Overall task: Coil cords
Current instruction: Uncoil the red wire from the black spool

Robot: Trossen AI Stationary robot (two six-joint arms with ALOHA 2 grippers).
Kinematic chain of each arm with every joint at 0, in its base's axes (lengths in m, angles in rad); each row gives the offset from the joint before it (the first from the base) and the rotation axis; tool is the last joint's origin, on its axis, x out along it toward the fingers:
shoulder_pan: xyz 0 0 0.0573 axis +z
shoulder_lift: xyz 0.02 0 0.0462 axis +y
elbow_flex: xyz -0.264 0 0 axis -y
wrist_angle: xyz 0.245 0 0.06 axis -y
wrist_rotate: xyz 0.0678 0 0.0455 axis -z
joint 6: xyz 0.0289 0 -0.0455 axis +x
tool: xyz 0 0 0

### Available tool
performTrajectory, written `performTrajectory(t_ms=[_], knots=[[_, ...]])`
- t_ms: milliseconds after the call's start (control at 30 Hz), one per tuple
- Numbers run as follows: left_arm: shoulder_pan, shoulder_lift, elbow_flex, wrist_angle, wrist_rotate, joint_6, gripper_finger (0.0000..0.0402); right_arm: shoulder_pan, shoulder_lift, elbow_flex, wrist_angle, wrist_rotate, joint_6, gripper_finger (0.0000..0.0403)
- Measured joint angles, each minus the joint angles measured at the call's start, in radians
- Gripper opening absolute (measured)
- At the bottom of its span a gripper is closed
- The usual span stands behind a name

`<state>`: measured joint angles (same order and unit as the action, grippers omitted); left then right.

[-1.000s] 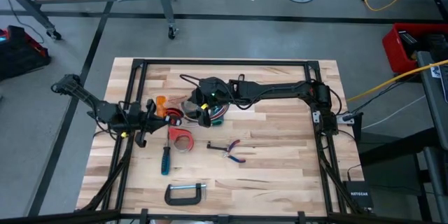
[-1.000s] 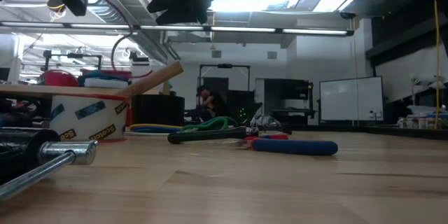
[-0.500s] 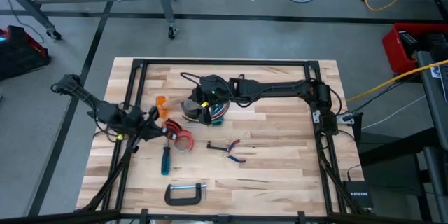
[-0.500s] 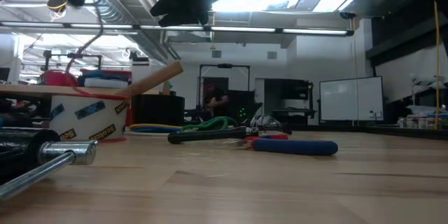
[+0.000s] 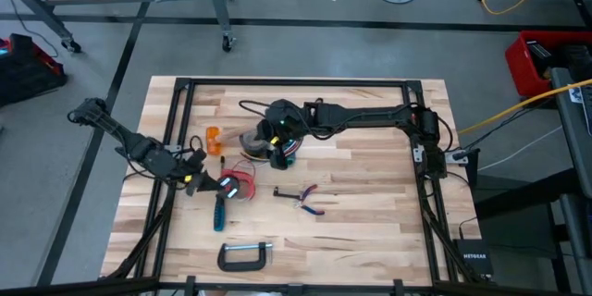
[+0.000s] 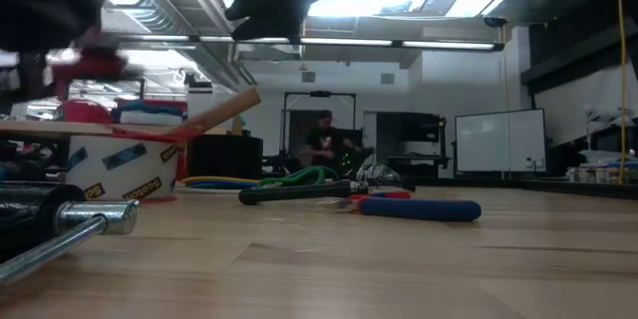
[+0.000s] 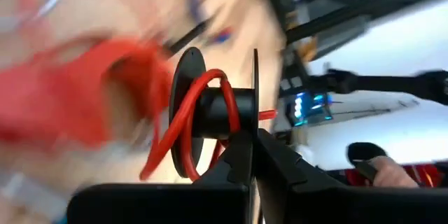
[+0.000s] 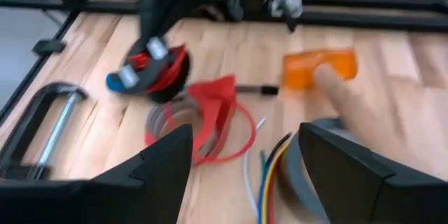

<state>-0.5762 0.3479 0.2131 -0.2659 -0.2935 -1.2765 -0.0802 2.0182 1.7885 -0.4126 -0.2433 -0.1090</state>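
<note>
Left claw (image 5: 220,185) now lower, over screwdriver (image 5: 219,211).

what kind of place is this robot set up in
Probably a robotics lab or workshop: a wooden workbench strewn with hand tools such as a C-clamp and pliers, a bare concrete floor around it, and a whiteboard in the room behind.

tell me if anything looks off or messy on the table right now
The red wire hangs in a loose, uneven loop off the black spool held by the left gripper, not wound snug. Loose coloured wires trail beside the grey tape roll under the right gripper.
</note>
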Motion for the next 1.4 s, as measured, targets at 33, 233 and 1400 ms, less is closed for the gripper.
performTrajectory(t_ms=[33, 233, 1400], knots=[[0.0, -0.003, 0.0, -0.044, 0.012, -0.055, 0.0, 0.0, 0.0, 0.0, -0.018, -0.006, 0.0, 0.0266], [0.0, -0.04, 0.043, -0.313, 0.026, -0.209, 0.0, 0.001, 0.0, 0.0, -0.104, -0.012, 0.0, 0.0266], [0.001, -0.062, 0.093, 0.483, -0.138, 1.146, 0.0, 0.002, 0.0, 0.0, 0.135, -0.202, 0.0, 0.0266]])
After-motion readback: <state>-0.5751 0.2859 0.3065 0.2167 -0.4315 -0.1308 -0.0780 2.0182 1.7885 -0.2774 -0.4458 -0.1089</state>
